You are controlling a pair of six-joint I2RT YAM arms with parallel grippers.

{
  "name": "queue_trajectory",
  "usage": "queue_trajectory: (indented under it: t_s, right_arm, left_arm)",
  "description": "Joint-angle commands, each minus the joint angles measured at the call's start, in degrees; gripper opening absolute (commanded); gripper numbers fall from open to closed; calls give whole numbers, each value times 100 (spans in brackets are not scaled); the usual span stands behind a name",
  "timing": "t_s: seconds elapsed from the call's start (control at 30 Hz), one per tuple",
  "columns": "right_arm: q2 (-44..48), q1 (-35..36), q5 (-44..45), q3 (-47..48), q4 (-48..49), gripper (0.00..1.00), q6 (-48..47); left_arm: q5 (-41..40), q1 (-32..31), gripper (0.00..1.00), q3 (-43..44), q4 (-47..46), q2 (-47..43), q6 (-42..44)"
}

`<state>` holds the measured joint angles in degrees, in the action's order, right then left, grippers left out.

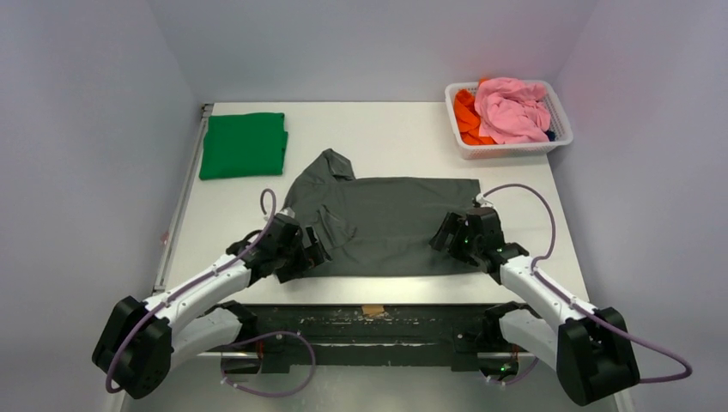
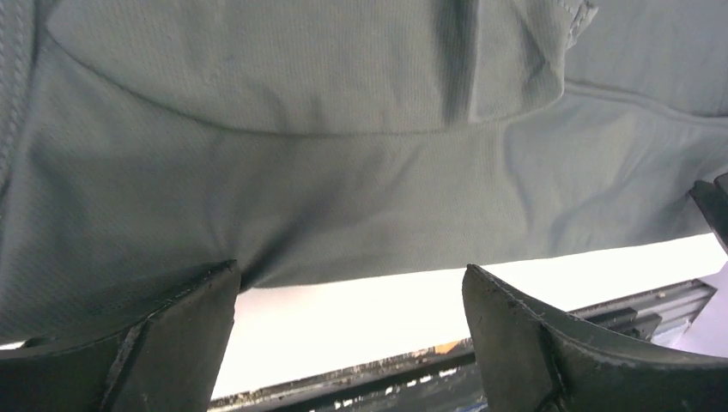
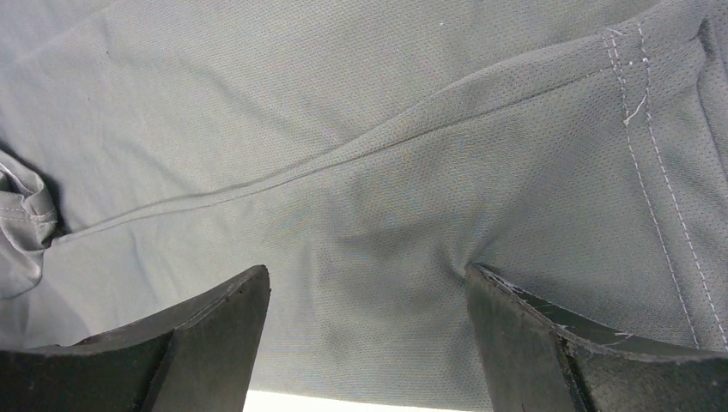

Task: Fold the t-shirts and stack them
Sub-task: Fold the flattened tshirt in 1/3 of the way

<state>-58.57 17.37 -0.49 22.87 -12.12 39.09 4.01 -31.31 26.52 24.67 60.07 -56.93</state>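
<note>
A dark charcoal-grey t-shirt lies spread across the middle of the table, its left part folded over and one sleeve sticking up at the back left. A bright green t-shirt lies folded at the back left. My left gripper is at the grey shirt's near left edge. It is open, with the cloth hem and white table between the tips. My right gripper is at the shirt's near right part. Its open fingers press down on the grey t-shirt, and nothing is pinched.
A white mesh basket with pink and orange clothes stands at the back right. The white table shows bare behind the grey shirt. A dark rail runs along the near table edge. Grey walls close in both sides.
</note>
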Motion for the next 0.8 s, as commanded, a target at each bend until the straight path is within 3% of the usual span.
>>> queue_trajectory:
  t_s: [0.0, 0.23, 0.47, 0.77]
  right_arm:
    - [137, 45, -143, -247, -1084, 83, 320]
    - [796, 52, 532, -53, -1735, 84, 537]
    - [878, 51, 582, 608, -1608, 86, 238]
    - [1447, 56, 684, 1170, -1400, 88, 47]
  left_arm:
    - [82, -353, 100, -394, 1529, -119, -609]
    - [-262, -525, 100, -2, 2117, -557, -571]
    - [-460, -521, 100, 966, 1471, -662, 393]
    - [-859, -316, 100, 2232, 416, 1906, 829]
